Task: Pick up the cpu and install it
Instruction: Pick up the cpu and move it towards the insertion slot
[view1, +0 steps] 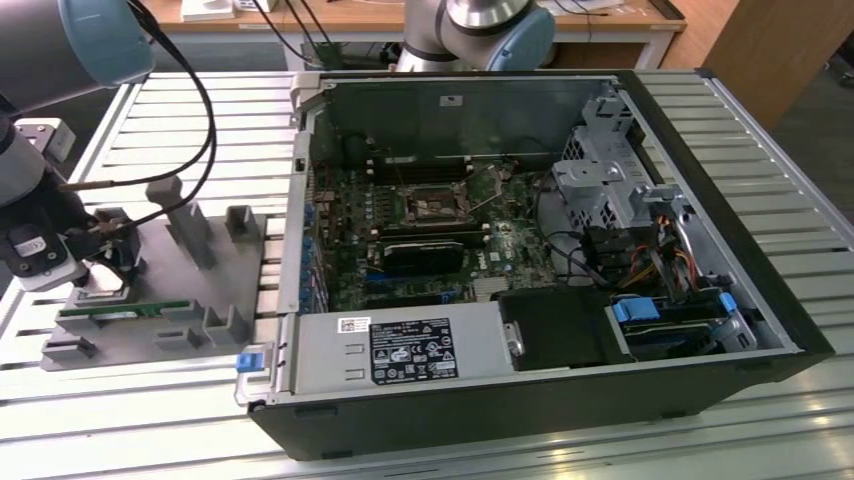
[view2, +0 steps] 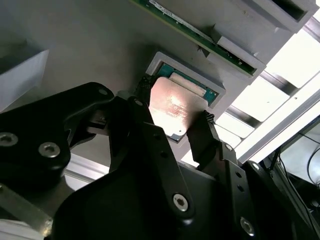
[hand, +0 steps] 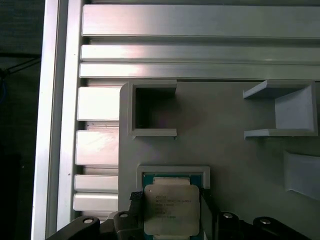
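Black fingers closest to the lens, closed on the cpu from two opposite sides, ribbed tips pressed to its edges. Cpu held between the fingers, low over its green-lined pocket in the grey tray; hard to say whether seated or raised a touch, with one corner seemingly over the pocket's rim. Same grip visible in the first wrist view: cpu framed by the fingers, pocket rim just beyond the tips. From the exterior view, fingers down at the tray on the slatted surface, well apart from the case and the socket inside it.

Judged by looks: light, thin, rigid, no give at all. Metal lid smooth and glossy, likely slippery, so better taken by the edges than by the face. Underside hidden, probably delicate; best kept off anything hard and never dragged. Narrow edges, little for the tips to bite on, hence the need for a level, centred hold with equal reach on both sides; risk of a slip from any tilt. Pressure firm enough to stop sliding, no more. Corners exposed, prone to knocks against the pocket walls. Memory stick just past the fingertips, beyond the pocket, clear of the grip. Two grey bracket-shaped holders farther out from the tips, likewise untouched.
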